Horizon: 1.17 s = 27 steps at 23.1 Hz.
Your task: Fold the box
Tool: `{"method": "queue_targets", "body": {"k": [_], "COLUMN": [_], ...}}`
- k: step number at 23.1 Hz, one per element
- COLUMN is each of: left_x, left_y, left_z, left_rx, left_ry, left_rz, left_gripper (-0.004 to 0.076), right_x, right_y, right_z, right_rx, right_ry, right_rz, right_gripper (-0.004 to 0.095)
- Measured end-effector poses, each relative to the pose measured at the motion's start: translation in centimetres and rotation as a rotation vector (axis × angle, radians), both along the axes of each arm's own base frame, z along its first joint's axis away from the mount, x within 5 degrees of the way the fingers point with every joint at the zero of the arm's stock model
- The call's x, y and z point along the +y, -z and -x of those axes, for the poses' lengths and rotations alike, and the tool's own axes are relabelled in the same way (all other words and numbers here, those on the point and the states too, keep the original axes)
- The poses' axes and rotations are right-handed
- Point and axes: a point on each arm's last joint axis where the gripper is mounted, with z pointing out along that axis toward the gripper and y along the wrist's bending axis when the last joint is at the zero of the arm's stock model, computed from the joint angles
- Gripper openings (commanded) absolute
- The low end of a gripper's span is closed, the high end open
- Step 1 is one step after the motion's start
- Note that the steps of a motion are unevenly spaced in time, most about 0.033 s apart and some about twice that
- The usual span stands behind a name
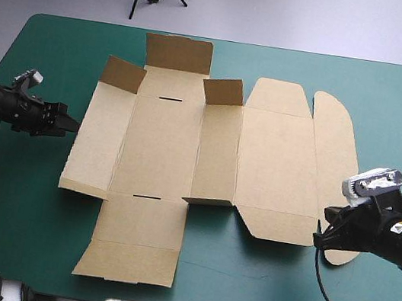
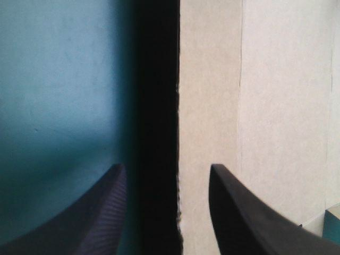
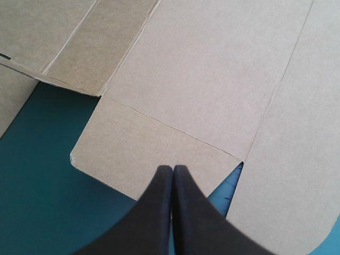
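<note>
The brown box (image 1: 186, 148) lies mostly flat across the middle of the table, with a few small flaps near its far side raised. My left gripper (image 1: 73, 124) is open at the box's left edge. In the left wrist view that edge (image 2: 180, 133) runs between my black fingers (image 2: 249, 212), lifted a little and casting a dark shadow on the cover. My right gripper (image 1: 319, 240) is shut and hovers at the near right of the box. In the right wrist view its tip (image 3: 173, 169) is over the box's near flap (image 3: 143, 154), beside the notch to the rounded lid tab.
The teal-green cover (image 1: 256, 283) shows in a wide strip along the near edge and around the sheet. A long flap of the box (image 1: 130, 251) reaches toward the near edge. A tripod stands beyond the far edge.
</note>
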Motion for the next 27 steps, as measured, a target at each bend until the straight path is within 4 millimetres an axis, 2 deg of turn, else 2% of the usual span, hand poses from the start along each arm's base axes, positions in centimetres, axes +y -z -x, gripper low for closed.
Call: {"method": "queue_targets", "body": {"k": [5, 9, 14, 18, 22, 27], "left_x": [0.0, -0.8, -2.5, -5.2, -5.7, -5.9], "left_y": [1.4, 1.7, 1.8, 1.9, 2.0, 2.0], "left_z": [-0.5, -0.8, -1.2, -1.5, -1.6, -1.6], "left_rx": [0.027, 0.033, 0.039, 0.059, 0.076, 0.106], "left_ry": [-0.002, 0.020, 0.081, 0.166, 0.164, 0.133], "left_rz": [0.026, 0.026, 0.011, -0.011, -0.009, -0.004], "left_gripper": [0.0372, 0.0372, 0.0372, 0.0372, 0.0364, 0.0162], "right_x": [0.0, 0.0, 0.0, 0.0, 0.1, 0.2], "right_y": [0.0, 0.0, -0.1, -0.1, -0.1, -0.2], "right_z": [0.0, 0.0, -0.1, -0.1, -0.1, -0.1], "right_rx": [0.000, -0.001, -0.008, -0.011, -0.011, -0.012], "right_ry": [0.000, 0.000, 0.003, 0.005, 0.006, 0.004], "right_rz": [0.000, -0.003, -0.007, -0.012, -0.013, -0.030], "right_gripper": [-0.0018, -0.0018, -0.0018, -0.0018, -0.0019, -0.0019]}}
